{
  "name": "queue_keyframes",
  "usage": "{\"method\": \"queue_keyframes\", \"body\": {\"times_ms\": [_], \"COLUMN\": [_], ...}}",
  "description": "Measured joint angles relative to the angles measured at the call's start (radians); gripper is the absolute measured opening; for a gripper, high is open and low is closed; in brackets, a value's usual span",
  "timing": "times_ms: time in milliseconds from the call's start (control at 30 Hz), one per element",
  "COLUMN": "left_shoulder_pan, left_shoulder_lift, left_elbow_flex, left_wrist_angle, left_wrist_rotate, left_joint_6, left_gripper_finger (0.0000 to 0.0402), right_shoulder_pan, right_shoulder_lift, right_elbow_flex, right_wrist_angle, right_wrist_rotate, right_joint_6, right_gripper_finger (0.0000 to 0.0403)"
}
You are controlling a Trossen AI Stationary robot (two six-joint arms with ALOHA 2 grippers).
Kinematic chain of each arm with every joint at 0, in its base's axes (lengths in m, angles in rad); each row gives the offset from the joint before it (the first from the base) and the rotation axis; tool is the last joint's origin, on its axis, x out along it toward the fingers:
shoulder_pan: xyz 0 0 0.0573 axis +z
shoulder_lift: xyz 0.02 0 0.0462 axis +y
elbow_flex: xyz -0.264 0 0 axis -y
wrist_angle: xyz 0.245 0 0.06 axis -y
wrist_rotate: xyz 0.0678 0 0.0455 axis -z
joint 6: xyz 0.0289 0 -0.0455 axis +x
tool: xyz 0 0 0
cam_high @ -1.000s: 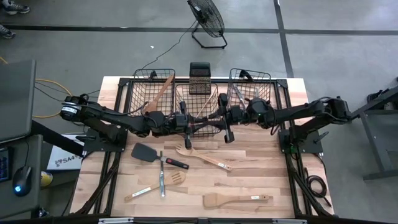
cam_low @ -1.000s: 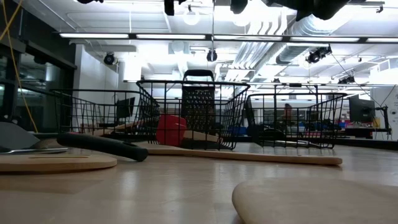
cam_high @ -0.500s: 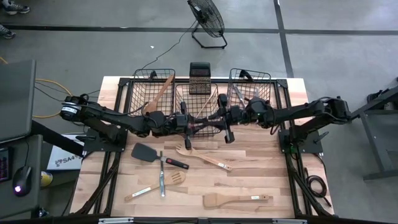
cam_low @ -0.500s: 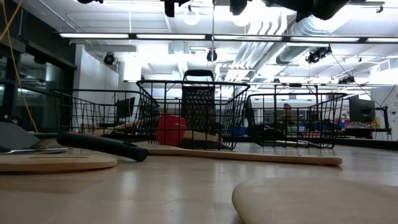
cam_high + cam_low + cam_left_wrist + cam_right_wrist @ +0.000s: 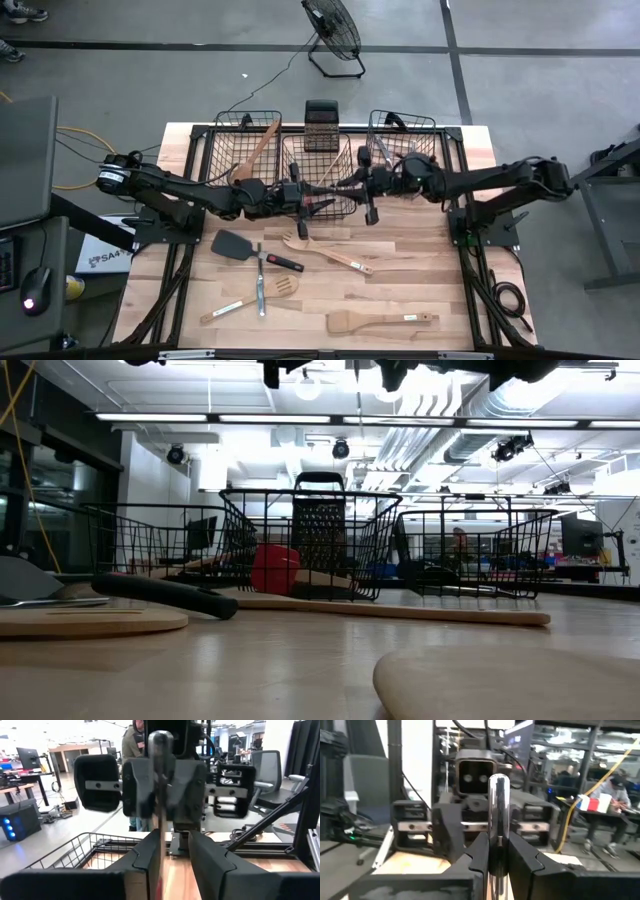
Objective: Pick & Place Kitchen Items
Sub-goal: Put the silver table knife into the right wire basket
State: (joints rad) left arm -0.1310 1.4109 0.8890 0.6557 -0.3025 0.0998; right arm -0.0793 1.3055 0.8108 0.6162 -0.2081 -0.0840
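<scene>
Bright open workshop behind wooden tabletop (image 5: 440,290). I see right gripper (image 5: 496,851) clamped on silver utensil (image 5: 497,795) over middle basket (image 5: 318,160); left gripper (image 5: 172,851) parted around it.

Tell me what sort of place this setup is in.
Most likely a robotics lab or workshop, not a kitchen. The wooden table stands on a bare grey floor with a floor fan; the low view shows exposed ceiling ducts, and desks with monitors behind.
</scene>
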Motion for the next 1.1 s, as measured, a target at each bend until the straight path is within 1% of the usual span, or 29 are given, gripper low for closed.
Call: {"method": "queue_keyframes", "body": {"times_ms": [267, 433, 567, 667, 867, 1000, 1100], "left_shoulder_pan": [0.0, 0.0, 0.0, 0.0, 0.0, 0.0, 0.0], "left_shoulder_lift": [0.0, 0.0, 0.0, 0.0, 0.0, 0.0, 0.0], "left_elbow_flex": [0.0, 0.0, 0.0, 0.0, 0.0, 0.0, 0.0], "left_wrist_angle": [-0.001, -0.009, -0.011, -0.015, -0.023, -0.027, -0.031], "left_wrist_rotate": [-0.023, -0.024, -0.027, -0.034, -0.034, -0.035, -0.06], "left_joint_6": [0.005, 0.005, 0.006, 0.008, 0.008, 0.008, 0.008], "left_gripper_finger": [0.0101, 0.0101, 0.0101, 0.0101, 0.0101, 0.0101, 0.0101], "right_shoulder_pan": [-0.063, -0.118, -0.176, -0.229, -0.357, -0.456, -0.532], "right_shoulder_lift": [-0.125, -0.21, -0.255, -0.267, -0.264, -0.252, -0.232], "right_elbow_flex": [0.0, 0.0, 0.0, 0.001, 0.001, 0.001, 0.001], "right_wrist_angle": [-0.231, -0.389, -0.479, -0.533, -0.604, -0.621, -0.628], "right_wrist_rotate": [0.009, 0.095, 0.214, 0.262, 0.239, 0.172, 0.112], "right_joint_6": [-0.103, -0.183, -0.177, -0.151, -0.052, 0.011, 0.064], "right_gripper_finger": [0.0036, 0.0036, 0.0036, 0.0036, 0.0036, 0.0036, 0.0036]}}
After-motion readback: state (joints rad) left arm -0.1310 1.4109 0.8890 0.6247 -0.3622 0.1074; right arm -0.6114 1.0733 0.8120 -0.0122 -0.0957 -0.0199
